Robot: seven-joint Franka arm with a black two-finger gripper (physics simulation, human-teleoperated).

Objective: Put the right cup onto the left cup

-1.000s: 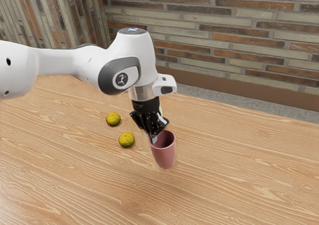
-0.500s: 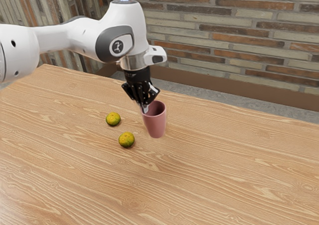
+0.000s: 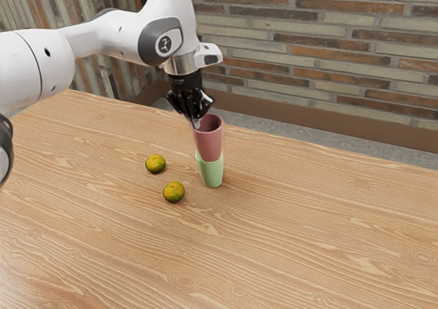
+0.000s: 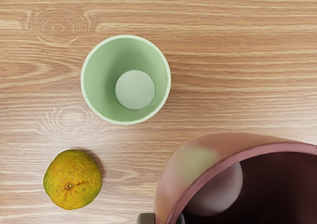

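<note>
exterior view: my gripper (image 3: 198, 122) pinches the pink cup (image 3: 209, 142) by its wall. from the green cup (image 3: 213, 175), one tangerine (image 3: 174, 192) lies at eight o'clock, another tangerine (image 3: 155, 163) at nine.
wrist view: green mouth uncovered, offset from my pink cup.

Pink cup (image 3: 209, 143) shifted, green cup (image 3: 213, 174) exposed

Brick wall (image 3: 328, 46), wooden table (image 3: 308, 234).

smooth pink cup (image 3: 209, 143), smooth green cup (image 3: 211, 174), wood-grained table (image 3: 308, 220), rough brick wall (image 3: 328, 56)
</note>
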